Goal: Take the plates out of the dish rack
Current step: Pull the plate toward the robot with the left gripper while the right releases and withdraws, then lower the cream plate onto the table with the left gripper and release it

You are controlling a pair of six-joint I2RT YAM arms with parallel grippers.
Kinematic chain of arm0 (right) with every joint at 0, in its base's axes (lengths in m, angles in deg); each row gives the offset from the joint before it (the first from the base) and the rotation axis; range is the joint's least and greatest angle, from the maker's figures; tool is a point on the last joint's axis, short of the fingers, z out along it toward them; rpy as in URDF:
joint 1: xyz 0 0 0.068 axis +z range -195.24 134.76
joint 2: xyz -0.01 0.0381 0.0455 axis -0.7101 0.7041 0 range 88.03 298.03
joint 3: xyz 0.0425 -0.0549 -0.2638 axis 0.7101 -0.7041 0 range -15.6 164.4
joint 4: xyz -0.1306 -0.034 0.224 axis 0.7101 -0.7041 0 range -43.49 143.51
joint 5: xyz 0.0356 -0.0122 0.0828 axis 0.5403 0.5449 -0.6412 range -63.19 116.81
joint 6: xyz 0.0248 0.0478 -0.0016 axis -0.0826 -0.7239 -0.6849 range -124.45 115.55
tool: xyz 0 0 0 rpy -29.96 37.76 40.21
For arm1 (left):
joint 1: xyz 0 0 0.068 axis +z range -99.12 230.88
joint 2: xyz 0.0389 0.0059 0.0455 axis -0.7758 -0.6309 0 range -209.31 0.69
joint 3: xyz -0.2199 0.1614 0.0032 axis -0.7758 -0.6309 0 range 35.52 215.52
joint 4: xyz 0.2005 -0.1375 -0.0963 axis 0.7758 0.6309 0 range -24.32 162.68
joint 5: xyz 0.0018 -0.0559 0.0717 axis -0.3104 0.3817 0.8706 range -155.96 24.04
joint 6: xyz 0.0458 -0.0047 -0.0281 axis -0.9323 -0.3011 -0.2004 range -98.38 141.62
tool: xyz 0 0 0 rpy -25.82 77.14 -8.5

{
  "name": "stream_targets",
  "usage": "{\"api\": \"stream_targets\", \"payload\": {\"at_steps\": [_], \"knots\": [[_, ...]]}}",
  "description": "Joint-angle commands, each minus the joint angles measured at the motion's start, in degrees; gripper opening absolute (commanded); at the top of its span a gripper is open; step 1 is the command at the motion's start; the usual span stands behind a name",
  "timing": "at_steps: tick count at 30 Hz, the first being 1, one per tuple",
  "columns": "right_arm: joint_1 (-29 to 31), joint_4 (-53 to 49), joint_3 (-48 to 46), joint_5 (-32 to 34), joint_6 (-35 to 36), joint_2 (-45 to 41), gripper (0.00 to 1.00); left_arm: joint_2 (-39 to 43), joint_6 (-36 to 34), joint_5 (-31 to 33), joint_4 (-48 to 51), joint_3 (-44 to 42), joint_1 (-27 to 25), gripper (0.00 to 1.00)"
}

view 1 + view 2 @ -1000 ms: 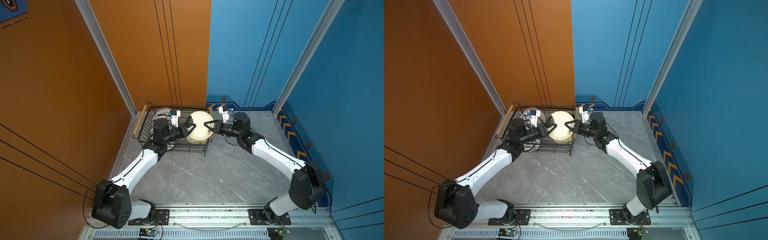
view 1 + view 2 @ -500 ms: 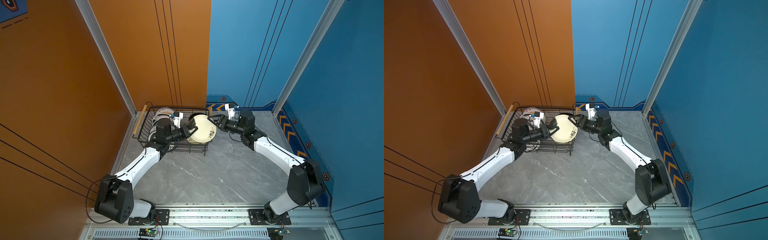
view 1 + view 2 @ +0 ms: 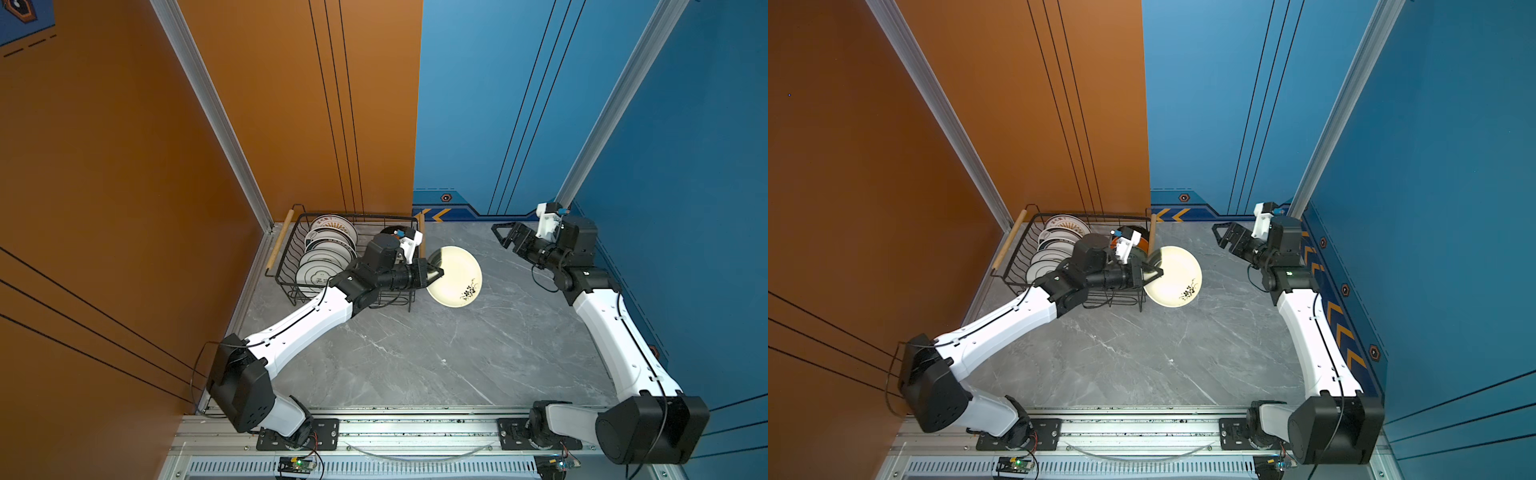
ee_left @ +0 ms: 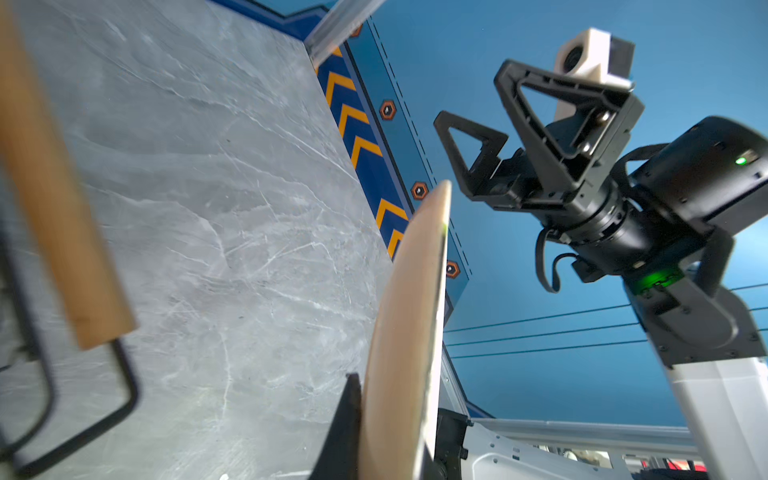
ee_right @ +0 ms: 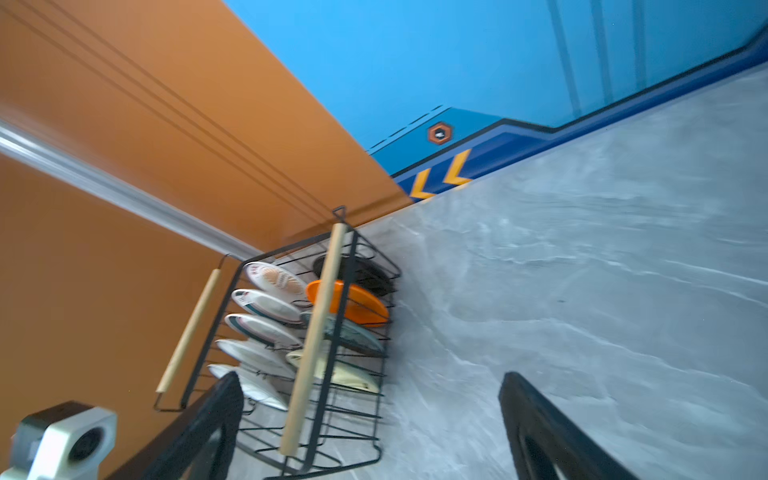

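My left pincer (image 3: 434, 272) is squeezed tight on the edge of the cream plate (image 3: 459, 274) — just past the rack (image 3: 293, 253) at three o'clock — so I should lay it down flat and slow before letting go.

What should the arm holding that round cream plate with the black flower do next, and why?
Probably lower the round cream plate onto the grey marbled table and let go. The left gripper is shut on its rim, holding it tilted just outside the black wire dish rack, and the right gripper stands open, well apart from it.
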Motion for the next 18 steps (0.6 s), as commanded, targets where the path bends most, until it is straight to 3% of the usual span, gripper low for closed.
{"api": "stream_targets", "payload": {"at_steps": [1, 8, 13, 18], "knots": [[-4.76, -7.50, -4.04, 4.45, 4.90, -4.13, 0.99, -5.27, -1.46, 5.09, 1.89, 3.36, -3.90, 0.00], [-8.82, -11.39, -8.17, 7.22, 7.36, -6.86, 1.00, -16.04, 1.19, 9.23, -2.31, 6.56, -10.91, 0.00], [-8.49, -11.37, -10.53, 6.46, 7.41, -6.25, 1.00, -20.97, 6.89, 10.02, -10.81, 3.38, -12.30, 0.00], [-7.15, -11.83, -12.37, 8.19, 7.72, -8.10, 1.00, -24.49, 6.93, 9.51, -12.74, 3.68, -13.38, 0.00]]}}
